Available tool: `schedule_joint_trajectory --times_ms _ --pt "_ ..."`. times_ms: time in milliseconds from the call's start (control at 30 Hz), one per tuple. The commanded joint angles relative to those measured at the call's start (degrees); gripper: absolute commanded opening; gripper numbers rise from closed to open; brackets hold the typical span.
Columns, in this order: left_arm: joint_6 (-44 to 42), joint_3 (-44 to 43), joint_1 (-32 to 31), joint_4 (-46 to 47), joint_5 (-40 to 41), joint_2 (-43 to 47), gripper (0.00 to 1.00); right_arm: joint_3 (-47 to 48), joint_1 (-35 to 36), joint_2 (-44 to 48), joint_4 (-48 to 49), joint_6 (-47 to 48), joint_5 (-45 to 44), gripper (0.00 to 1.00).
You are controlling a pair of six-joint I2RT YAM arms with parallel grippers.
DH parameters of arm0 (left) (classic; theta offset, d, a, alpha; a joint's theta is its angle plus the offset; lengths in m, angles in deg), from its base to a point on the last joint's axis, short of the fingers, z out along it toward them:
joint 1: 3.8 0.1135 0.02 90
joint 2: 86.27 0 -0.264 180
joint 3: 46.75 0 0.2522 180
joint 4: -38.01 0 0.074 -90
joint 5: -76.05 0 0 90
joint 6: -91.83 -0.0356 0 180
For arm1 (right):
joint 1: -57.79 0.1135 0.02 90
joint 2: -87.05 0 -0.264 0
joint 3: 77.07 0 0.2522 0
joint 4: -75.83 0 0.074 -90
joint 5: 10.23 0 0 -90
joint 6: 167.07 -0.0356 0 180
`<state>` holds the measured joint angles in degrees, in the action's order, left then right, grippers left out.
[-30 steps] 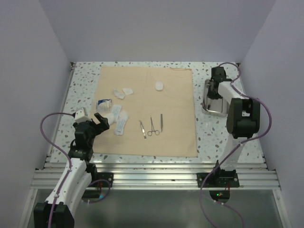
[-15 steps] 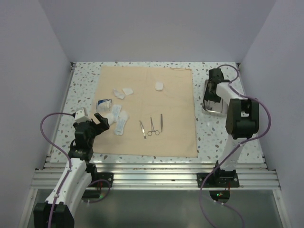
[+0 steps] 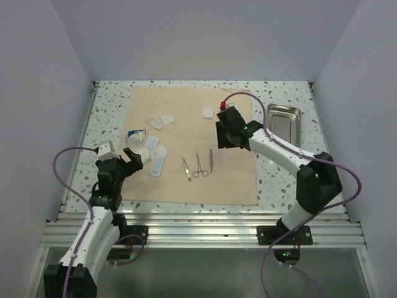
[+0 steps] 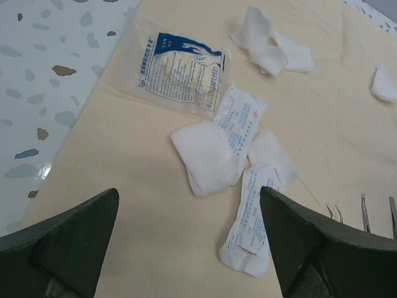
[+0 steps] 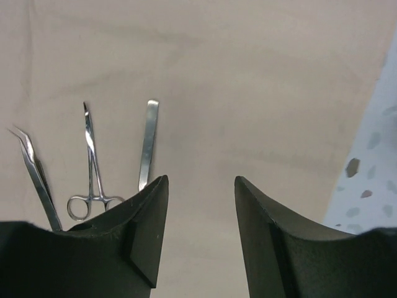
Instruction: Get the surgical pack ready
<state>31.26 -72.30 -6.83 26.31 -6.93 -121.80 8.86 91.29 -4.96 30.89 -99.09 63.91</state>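
Observation:
The beige cloth [image 3: 232, 174] lies spread flat on the table. On it are three slim metal instruments: curved forceps [image 3: 187, 169], ring-handled forceps [image 3: 198, 165] and tweezers [image 3: 210, 159]. In the right wrist view the tweezers [image 5: 147, 143] and ring-handled forceps [image 5: 92, 161] lie just left of my right gripper [image 5: 201, 180]. That right gripper [image 3: 222, 141] hovers open over the cloth with nothing between its fingers. White gauze packets [image 3: 152, 152] lie on the cloth's left part. My left gripper [image 3: 129, 160] stands wide open near them, with the packets [image 4: 211, 149] ahead of it. The steel tray [image 3: 283, 124] lies flat, right of the cloth.
A blue-printed packet [image 4: 177, 71] and loose gauze pieces [image 4: 270, 46] lie toward the cloth's far left. One more gauze piece [image 3: 208, 112] sits near the cloth's far middle. Speckled tabletop [image 3: 105, 118] borders the cloth; purple walls close in on three sides.
My right gripper has opened and moved away from the steel tray, which lies flat right of the cloth. The right arm has swung left over the cloth. The left arm has not moved.

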Motion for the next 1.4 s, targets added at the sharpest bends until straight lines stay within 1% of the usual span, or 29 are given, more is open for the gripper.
schedule_joint_trajectory --times_ms 0,33,133,400,500,533,600,700,733,767,900,967,1000,1067,1100,1133,1167,1200,1267,1300,1367 --pt "0.0 -2.0 0.1 2.3 -0.3 0.3 1.0 -0.9 4.8 -4.8 -2.4 -6.7 -2.5 0.51" --pt "0.0 -2.0 0.1 2.3 -0.3 0.3 1.0 -0.8 6.8 -6.2 -2.0 -7.8 -2.4 0.51" --pt "0.0 -2.0 0.2 2.2 -0.3 0.2 1.0 -1.0 9.9 -10.7 -0.1 -9.5 -2.9 0.51" --pt "0.0 -2.0 0.1 2.2 -0.4 0.5 1.0 -1.6 11.4 -15.8 3.6 -11.6 -1.6 0.5" --pt "0.0 -2.1 0.2 2.0 -0.3 0.2 1.0 -1.9 11.4 -16.8 4.3 -11.9 -1.2 0.43" --pt "0.0 -2.1 0.1 2.0 -0.3 0.3 1.0 -2.1 11.5 -16.9 4.5 -12.1 -1.2 0.37" --pt "0.0 -2.1 0.2 2.0 -0.3 0.4 1.0 -2.7 11.4 -16.4 4.6 -12.3 -1.6 0.31" --pt "0.0 -2.1 0.1 2.0 -0.3 0.3 1.0 -3.6 11.2 -13.5 4.2 -12.2 -2.6 0.25" --pt "0.0 -2.1 0.2 2.0 -0.3 0.3 1.0 -3.7 10.9 -12.5 4.0 -11.6 -2.7 0.21" --pt "0.0 -2.1 0.2 2.0 -0.3 0.3 1.0 -3.9 10.4 -10.9 4.0 -11.0 -2.2 0.2" --pt "0.0 -2.1 0.2 2.0 -0.3 0.3 1.0 -4.5 5.8 -7.0 2.8 -8.6 -0.3 0.17" --pt "0.0 -2.2 0.2 2.0 -0.3 0.3 1.0 -6.2 0.9 -4.5 3.7 -7.1 2.7 0.15" --pt "0.0 -2.2 0.2 2.0 -0.3 0.3 1.0 -7.5 -3.5 -1.9 4.1 -5.9 5.0 0.13" --pt "0.0 -2.1 0.2 1.9 -0.3 0.4 1.0 -8.3 -8.0 0.7 4.0 -4.4 6.4 0.12" --pt "0.0 -2.1 0.2 1.9 -0.3 0.4 1.0 -8.3 -12.7 2.6 3.7 -3.7 6.9 0.12" --pt "0.0 -2.1 0.1 1.9 -0.4 0.4 1.0 -8.2 -15.2 3.2 3.5 -2.3 7.3 0.11" --pt "0.0 -2.1 0.2 2.0 -0.3 0.4 1.0 -7.9 -17.6 3.6 3.1 -1.7 8.4 0.11" --pt "0.0 -2.1 0.1 2.0 -0.4 0.3 1.0 -6.7 -22.3 3.6 2.7 -1.1 8.4 0.11" --pt "-0.1 -2.2 0.1 2.0 -0.3 0.3 1.0 -5.2 -27.0 2.7 1.6 0.5 9.6 0.11" --pt "0.0 -2.2 0.2 2.0 -0.4 0.3 1.0 -3.7 -31.4 2.0 1.3 0.7 10.1 0.11" --pt "-0.1 -2.2 0.1 2.0 -0.5 0.2 1.0 -2.9 -35.3 -0.2 2.7 0.8 10.0 0.11"
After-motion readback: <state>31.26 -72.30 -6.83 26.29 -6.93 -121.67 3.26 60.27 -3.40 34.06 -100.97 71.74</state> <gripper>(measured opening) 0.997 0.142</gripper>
